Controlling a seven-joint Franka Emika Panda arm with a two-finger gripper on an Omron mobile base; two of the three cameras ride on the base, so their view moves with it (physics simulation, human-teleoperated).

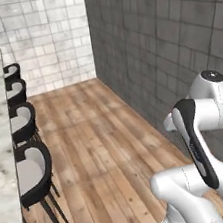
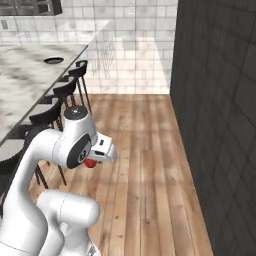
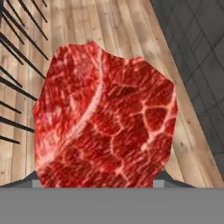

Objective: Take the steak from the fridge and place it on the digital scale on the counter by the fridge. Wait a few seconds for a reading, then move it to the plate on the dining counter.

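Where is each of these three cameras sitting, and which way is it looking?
Left base view: behind the arm's left, facing the dining counter, stools, wood floor; white arm lower right.
Right base view: behind its right, same room; arm lower left, steak by the hand.
Hand view: on the hand, steak up close.
Shared: counter, plate, floor.

The long white-grey veined marble dining counter [image 2: 30, 75] serves as landmark. A row of black stools with pale seats [image 1: 31, 168] lines its near edge, their thin dark legs crowding the space below it. Beyond the stools, the wooden plank floor [image 1: 99, 150] lies open as a broad lane. The dark grey tiled wall [image 2: 220, 110] closes that lane's far side.
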